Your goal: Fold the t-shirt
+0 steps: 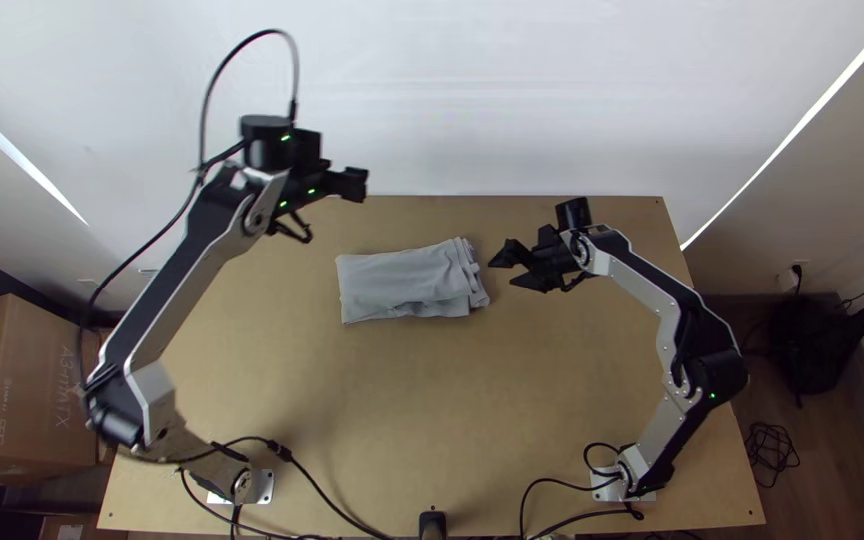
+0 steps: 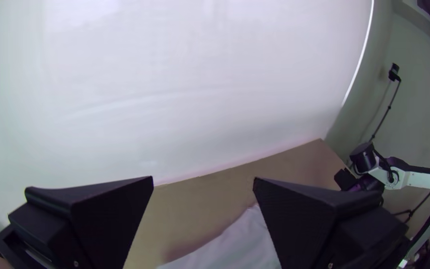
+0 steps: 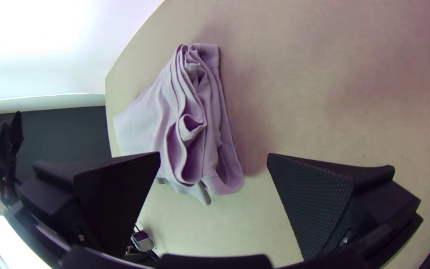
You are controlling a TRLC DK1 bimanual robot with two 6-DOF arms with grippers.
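Note:
My left gripper point(image 1: 337, 205) is up at the table's far left edge, away from the cloth. The left wrist view shows the left gripper point(image 2: 203, 184) open, nothing between its fingers. My right gripper point(image 1: 508, 270) stands just right of the shirt; in the right wrist view the right gripper point(image 3: 214, 157) is open and empty. The light grey t-shirt point(image 1: 397, 284) lies folded into a narrow rectangle on the table, its right end showing several stacked, wrinkled layers. Those layers of the t-shirt point(image 3: 195, 119) face my right gripper in the right wrist view. Part of the t-shirt point(image 2: 240, 244) shows in the left wrist view.
The wooden table point(image 1: 402, 420) has bare surface in front of the shirt and at its right. A white wall point(image 1: 472, 100) rises behind the far edge. Black cables point(image 1: 327, 495) lie along the near edge, and cardboard boxes point(image 1: 27, 390) stand beyond the left side.

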